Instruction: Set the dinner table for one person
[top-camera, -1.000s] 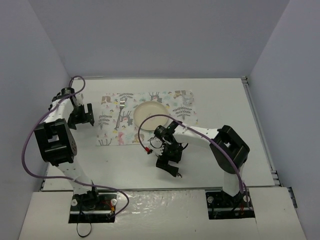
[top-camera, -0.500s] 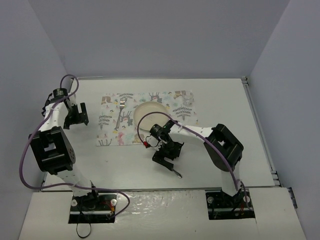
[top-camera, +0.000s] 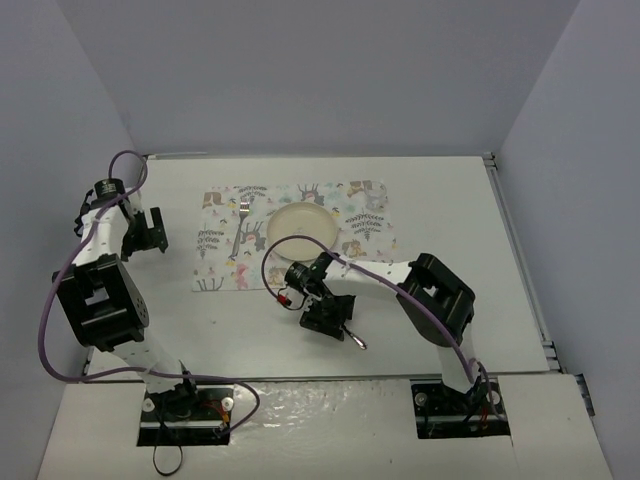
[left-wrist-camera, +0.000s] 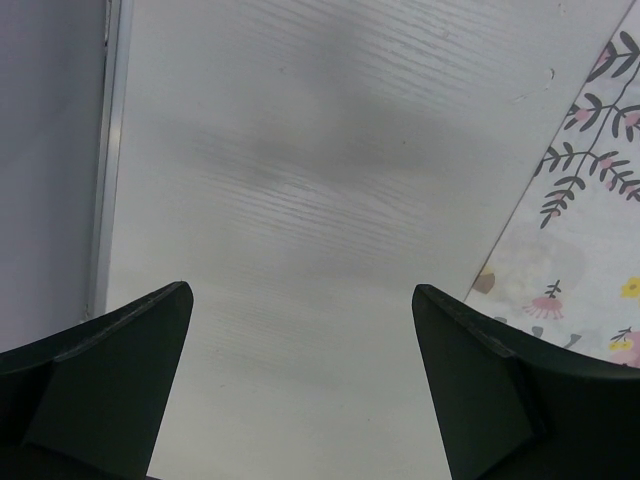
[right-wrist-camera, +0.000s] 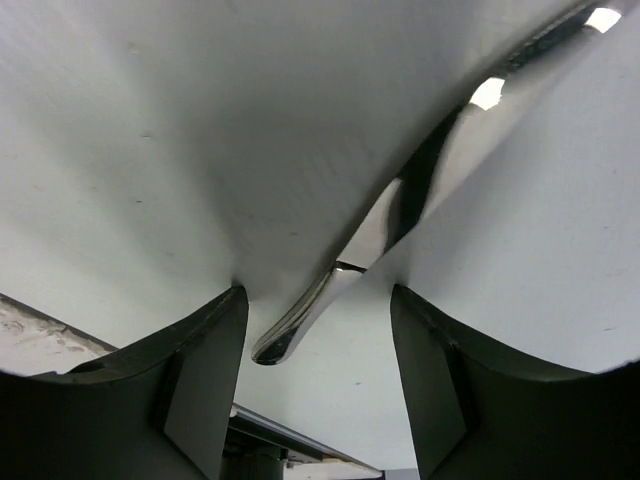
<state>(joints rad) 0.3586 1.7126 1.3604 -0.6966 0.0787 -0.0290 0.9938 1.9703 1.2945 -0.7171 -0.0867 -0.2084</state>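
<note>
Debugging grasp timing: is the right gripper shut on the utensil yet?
Right gripper open: wrist view shows gaps between both fingers and the metal utensil lying on the dinner table.

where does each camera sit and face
Top external: above and behind, looking down on the large off-white rectangular tabletop; left arm and right arm show.
Left wrist: on the left arm, facing bare tabletop beside the white animal-printed cloth mat; open left gripper shows.
Right wrist: low over the tabletop, right gripper straddling a shiny metal utensil.
Shared: the mat, top and left wrist.
</note>
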